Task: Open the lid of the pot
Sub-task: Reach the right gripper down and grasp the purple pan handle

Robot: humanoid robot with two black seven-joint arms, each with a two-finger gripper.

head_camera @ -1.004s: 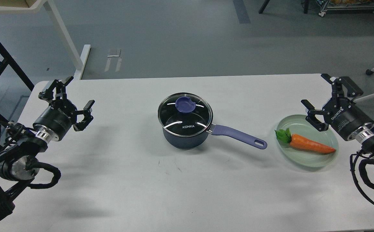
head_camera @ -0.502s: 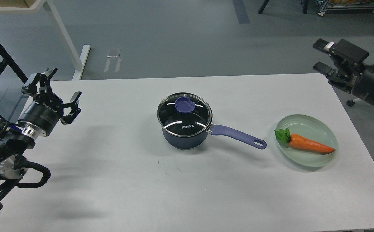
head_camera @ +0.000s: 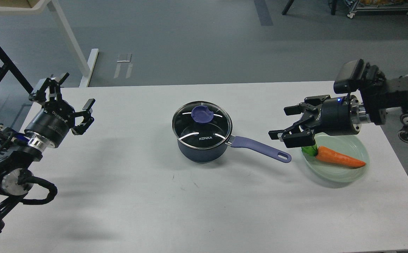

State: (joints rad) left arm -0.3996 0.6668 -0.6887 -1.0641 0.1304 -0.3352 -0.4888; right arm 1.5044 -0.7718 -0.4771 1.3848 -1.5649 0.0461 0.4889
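A dark blue pot [head_camera: 202, 149] stands at the table's middle with a glass lid [head_camera: 201, 125] on it. The lid has a purple knob [head_camera: 202, 114] and the word KONKA. The pot's purple handle [head_camera: 260, 147] points right. My right gripper [head_camera: 282, 122] is open and empty, pointing left, just right of the handle's end and above the plate's left edge. My left gripper [head_camera: 73, 93] is open and empty, far left of the pot.
A pale green plate [head_camera: 344, 171] at the right holds a toy carrot [head_camera: 334, 157], partly behind my right gripper. The white table [head_camera: 175, 207] ends close behind the pot. Table legs and a black frame stand on the floor at the back left.
My right arm has swung in from the table's far right edge and now points left over the plate toward the pot handle. My left gripper has risen slightly.
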